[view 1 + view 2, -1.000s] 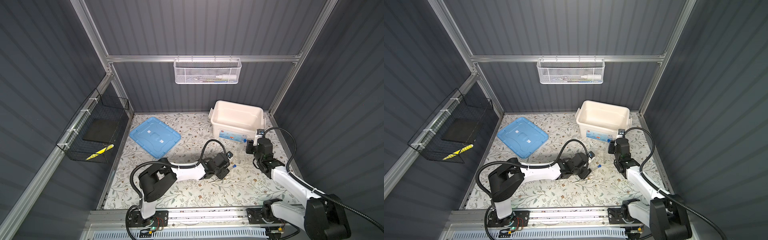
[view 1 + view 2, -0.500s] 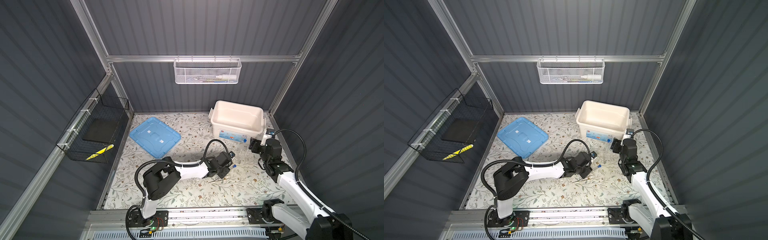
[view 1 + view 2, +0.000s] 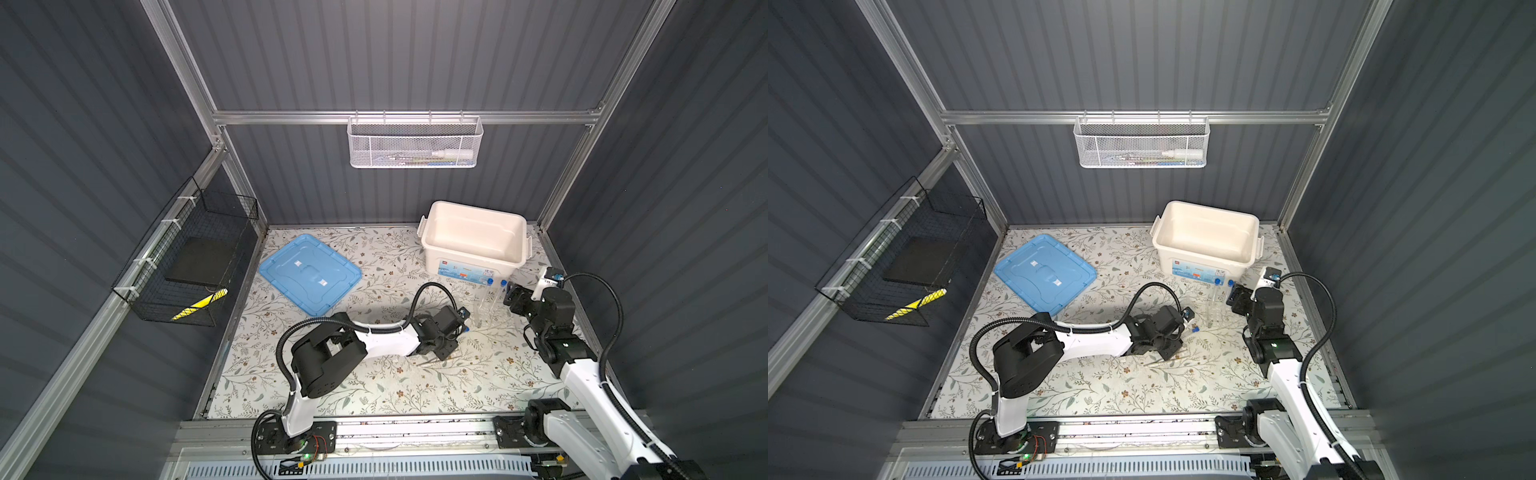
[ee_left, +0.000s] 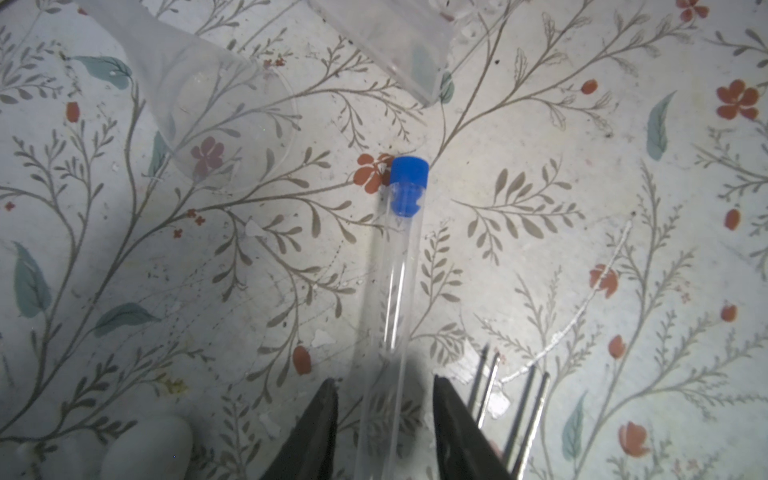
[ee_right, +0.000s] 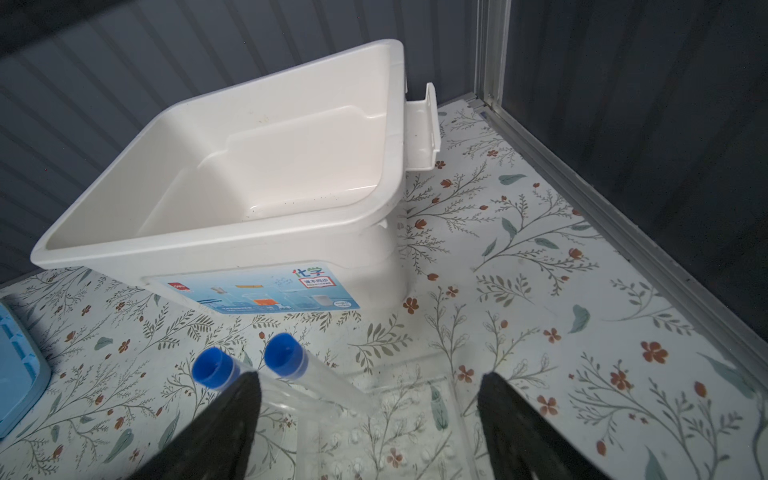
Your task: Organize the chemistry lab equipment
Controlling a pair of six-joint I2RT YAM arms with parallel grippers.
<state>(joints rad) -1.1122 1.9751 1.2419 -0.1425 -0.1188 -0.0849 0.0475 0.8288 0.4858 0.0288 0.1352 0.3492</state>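
Note:
A clear blue-capped test tube [image 4: 399, 270] lies flat on the floral mat, its cap [image 3: 466, 329] poking out past my left gripper [image 4: 382, 382]. The left jaws straddle the tube's lower part with a small gap on each side, so that gripper is open and not gripping. Thin metal tweezers [image 4: 490, 386] lie beside one finger and also show in a top view [image 3: 436, 360]. The clear tube rack [image 5: 374, 424] stands near the box with two capped tubes [image 5: 284, 355] in it. My right gripper [image 5: 370, 378] hovers over the rack, wide open and empty.
The cream box [image 3: 473, 266] stands open at the back right, and its blue lid [image 3: 309, 272] lies at the back left. A clear plastic funnel lies near the lying tube. A white mesh basket [image 3: 413, 143] and a black wire basket [image 3: 187, 266] hang on the walls.
The right gripper has opened wider and its arm has swung out to the right of the rack. The left jaws have narrowed around the lying tube.

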